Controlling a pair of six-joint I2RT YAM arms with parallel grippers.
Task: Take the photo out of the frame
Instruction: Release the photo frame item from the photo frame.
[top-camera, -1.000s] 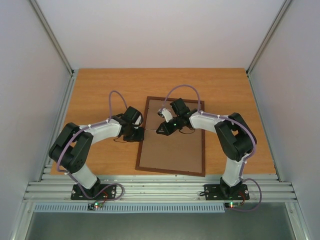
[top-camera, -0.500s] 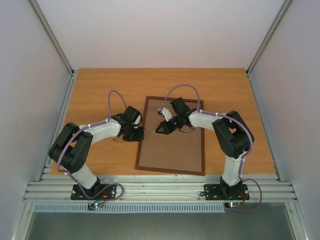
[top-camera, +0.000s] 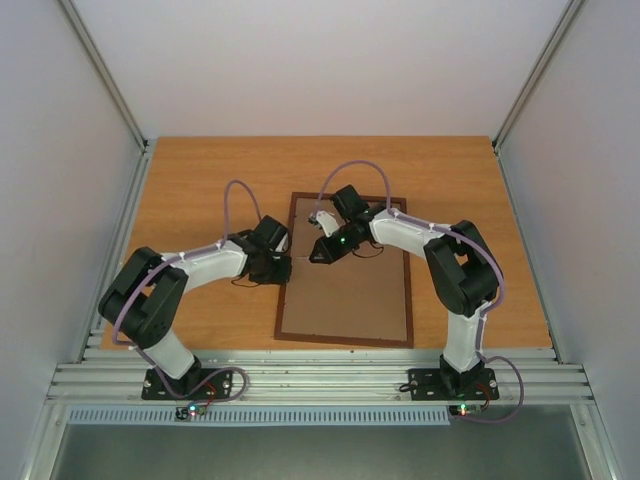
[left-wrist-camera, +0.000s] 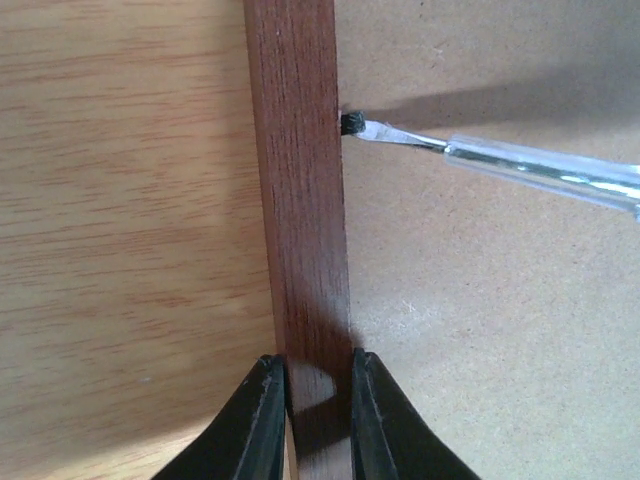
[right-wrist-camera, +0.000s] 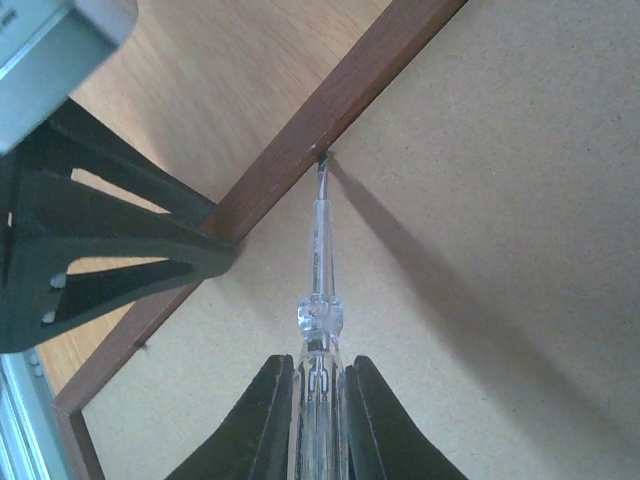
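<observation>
No lettering to read

Nothing legible shows in any view: the brown back of the frame (top-camera: 345, 300), the clear handle of the screwdriver (right-wrist-camera: 318, 322) and the wooden table (top-camera: 200, 180) carry no word, label, brand or number that can be made out (the small green and red dots at the arm bases (top-camera: 190, 411) are plain lights, not signs).

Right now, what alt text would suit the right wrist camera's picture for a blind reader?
The right gripper holds a clear-handled screwdriver, its tip at the inner edge of the frame, beside the brown back board. The left gripper clamps the frame from the left.
</observation>
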